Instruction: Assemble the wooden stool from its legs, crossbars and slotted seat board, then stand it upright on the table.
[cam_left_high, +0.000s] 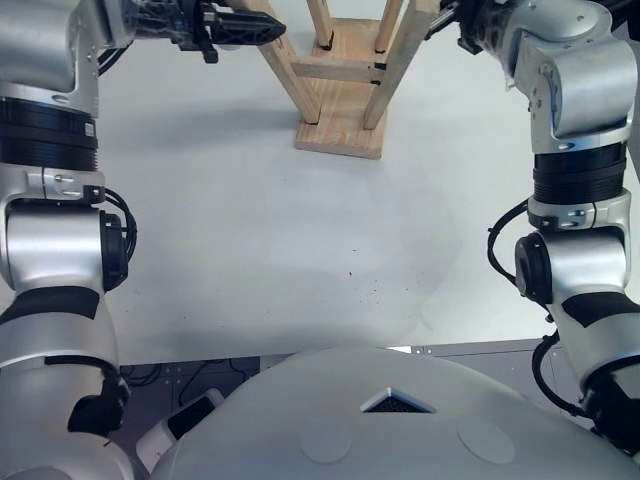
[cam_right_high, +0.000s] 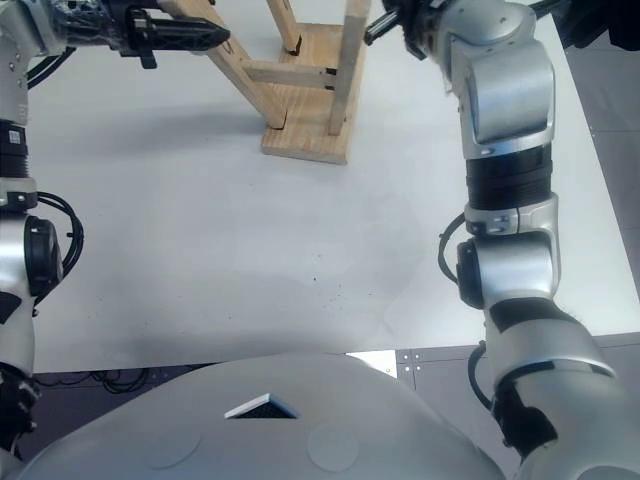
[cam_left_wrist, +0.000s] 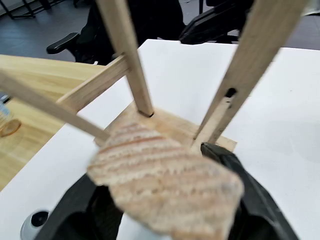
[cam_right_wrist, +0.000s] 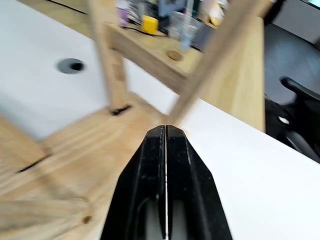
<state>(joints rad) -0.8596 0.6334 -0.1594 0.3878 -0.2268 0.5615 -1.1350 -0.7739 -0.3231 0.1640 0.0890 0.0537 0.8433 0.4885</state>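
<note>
Stool (cam_left_high: 340, 135) stands inverted, left hand (cam_left_high: 270, 29) gripping its leg (cam_left_high: 297, 85).

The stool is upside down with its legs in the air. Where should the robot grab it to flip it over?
Probably the near crossbar, coming from the robot's own side. It lies level, raised and open there, slim enough for a pincer, while the seat board lies flat on the table.

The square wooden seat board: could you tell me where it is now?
The square wooden seat board lies flat at the far centre of the white table in the left eye view, wooden legs rising from it.
</note>
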